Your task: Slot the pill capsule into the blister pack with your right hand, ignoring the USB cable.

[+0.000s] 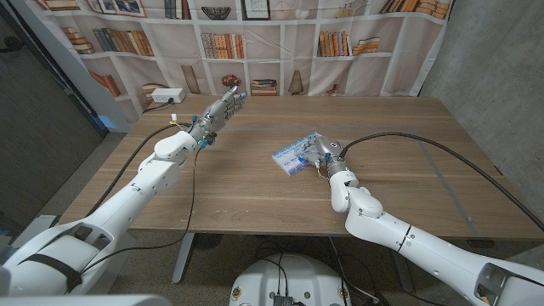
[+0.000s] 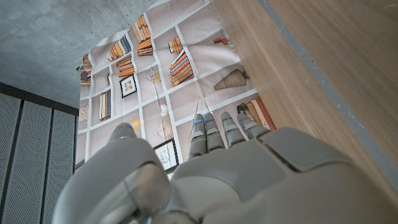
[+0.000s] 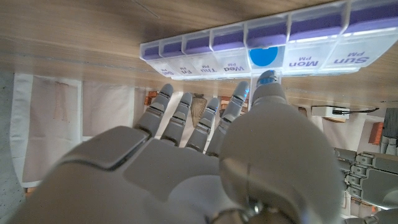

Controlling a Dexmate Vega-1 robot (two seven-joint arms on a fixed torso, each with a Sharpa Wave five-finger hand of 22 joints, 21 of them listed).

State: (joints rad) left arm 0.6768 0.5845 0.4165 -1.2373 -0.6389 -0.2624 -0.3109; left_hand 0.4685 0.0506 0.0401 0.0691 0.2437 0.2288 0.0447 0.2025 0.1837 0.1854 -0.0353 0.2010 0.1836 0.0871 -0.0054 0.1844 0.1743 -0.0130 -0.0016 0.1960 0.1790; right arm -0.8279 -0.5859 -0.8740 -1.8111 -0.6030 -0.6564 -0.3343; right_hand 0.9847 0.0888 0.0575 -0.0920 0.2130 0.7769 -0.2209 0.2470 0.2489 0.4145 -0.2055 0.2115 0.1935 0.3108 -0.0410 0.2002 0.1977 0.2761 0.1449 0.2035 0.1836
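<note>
Wooden planks make up the table, which stands before a backdrop printed with bookshelves. Nearest the robot, the right arm reaches in from the lower right, and the right hand sits at the near right end of a clear plastic weekly pill organiser with purple lids. In the right wrist view the organiser's compartments read Sun, Mon, then Wed, Thu and further days, each marked PM. One compartment between Mon and Wed shows a round blue patch, and the thumb tip of the right hand points just at it. The other fingers are stretched out and slightly apart, just short of the organiser's edge. Whether the hand holds anything under the thumb I cannot tell; no separate capsule can be made out. Farther off, on the table's far left, the left hand hangs above the surface with fingers extended, holding nothing. In the left wrist view its fingers point toward the backdrop.
</note>
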